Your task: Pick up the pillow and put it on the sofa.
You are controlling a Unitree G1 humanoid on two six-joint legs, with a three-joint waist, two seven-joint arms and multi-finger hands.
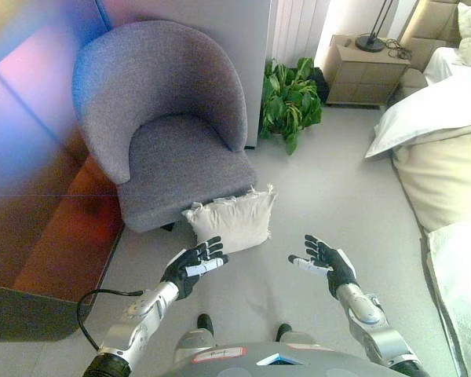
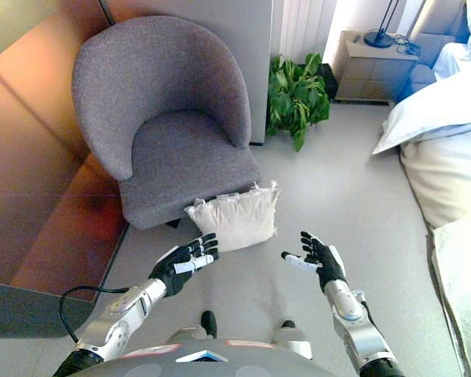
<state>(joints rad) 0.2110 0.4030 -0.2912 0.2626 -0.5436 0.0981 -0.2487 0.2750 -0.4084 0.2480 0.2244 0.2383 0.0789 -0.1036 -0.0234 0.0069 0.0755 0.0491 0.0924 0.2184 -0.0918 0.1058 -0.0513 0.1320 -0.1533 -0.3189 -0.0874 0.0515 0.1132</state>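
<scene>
A cream pillow (image 1: 234, 219) with frilled corners stands on the floor, leaning against the front of a grey tub armchair (image 1: 169, 126). My left hand (image 1: 191, 265) is open, palm facing inward, just below the pillow's lower left corner, not touching it. My right hand (image 1: 323, 261) is open, palm facing inward, to the right of the pillow and a little nearer to me. Both hands hold nothing. The chair's seat (image 2: 184, 157) has nothing on it.
A potted green plant (image 1: 289, 98) stands right of the chair by a wall. A bed with white bedding (image 1: 439, 149) runs along the right. A wooden nightstand with a lamp (image 1: 369, 67) is at the back. A wood panel (image 1: 47, 220) stands at left.
</scene>
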